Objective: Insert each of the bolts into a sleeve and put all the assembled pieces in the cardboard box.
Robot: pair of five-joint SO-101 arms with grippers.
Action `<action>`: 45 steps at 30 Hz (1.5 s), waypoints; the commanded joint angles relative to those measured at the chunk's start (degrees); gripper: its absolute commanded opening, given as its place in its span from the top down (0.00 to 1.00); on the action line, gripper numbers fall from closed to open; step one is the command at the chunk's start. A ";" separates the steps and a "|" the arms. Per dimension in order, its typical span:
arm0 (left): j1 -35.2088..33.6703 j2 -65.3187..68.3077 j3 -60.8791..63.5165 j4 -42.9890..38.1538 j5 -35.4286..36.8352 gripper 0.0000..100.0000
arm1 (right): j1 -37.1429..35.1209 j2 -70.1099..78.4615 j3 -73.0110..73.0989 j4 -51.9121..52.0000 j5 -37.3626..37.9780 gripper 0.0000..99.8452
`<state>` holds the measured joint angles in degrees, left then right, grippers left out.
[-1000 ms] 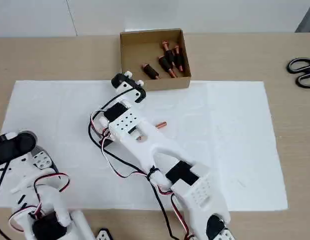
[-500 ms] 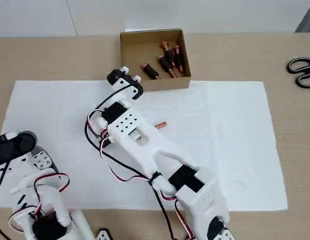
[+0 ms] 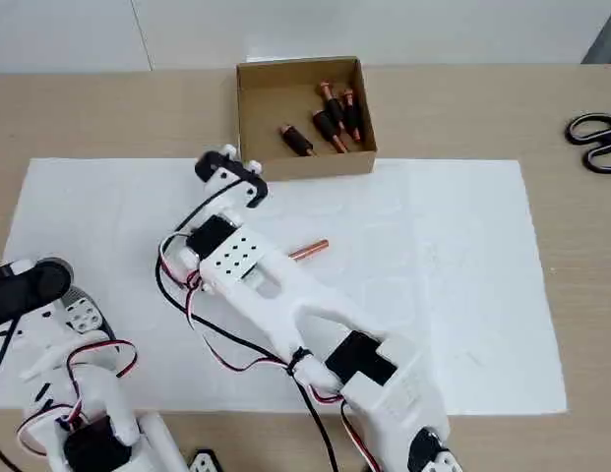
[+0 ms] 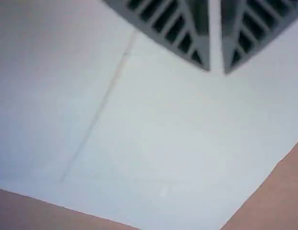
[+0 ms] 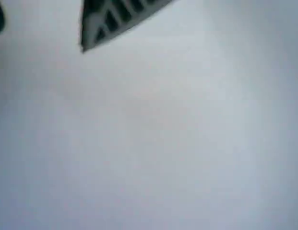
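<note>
The left gripper [image 4: 217,71], at the white paper sheet's [image 3: 453,295] seven-o'clock corner, is pressed together on nothing. The right gripper [image 3: 226,173] hangs over the sheet; whether it is spread or closed, I cannot tell. The loose copper bolt [image 3: 309,250] lies at its four o'clock. At the bolt's twelve o'clock, the square cardboard box [image 3: 261,98] holds black-sleeved copper bolts [image 3: 330,126]. Black-handled scissors [image 3: 594,141] lie far right.

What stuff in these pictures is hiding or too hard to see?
Copper bolt: high view, one end hidden under the white robot arm.
Black-handled scissors: high view, cut off by the picture's edge.
</note>
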<state>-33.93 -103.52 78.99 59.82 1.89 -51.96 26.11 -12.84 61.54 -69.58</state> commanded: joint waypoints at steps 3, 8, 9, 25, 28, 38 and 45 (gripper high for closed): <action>0.00 -0.44 -0.13 -1.32 -0.35 0.99 | 0.13 -3.56 1.58 -0.13 -2.46 0.76; 0.00 -0.44 -0.13 -1.32 -0.35 0.99 | 0.13 -3.47 1.49 -1.27 -2.64 0.76; 0.00 -0.44 -0.13 -1.32 -0.35 0.99 | 0.13 -3.47 1.58 -1.27 -2.64 0.76; 0.00 -0.44 -0.13 -1.32 -0.35 0.99 | 3.82 4.26 1.58 -1.10 -2.64 1.00; 0.00 -0.44 -0.13 -1.32 -0.35 0.99 | 4.62 4.00 1.41 -0.84 -2.20 1.00; 0.00 -0.44 -0.13 -1.41 -0.35 0.99 | 6.73 -3.74 1.67 0.13 3.52 1.00; 0.18 -0.44 -0.13 -1.58 -0.35 0.99 | 6.73 -10.86 1.67 7.69 19.25 1.00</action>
<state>-33.93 -103.52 78.99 59.82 1.89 -45.63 21.71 -10.81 66.29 -56.40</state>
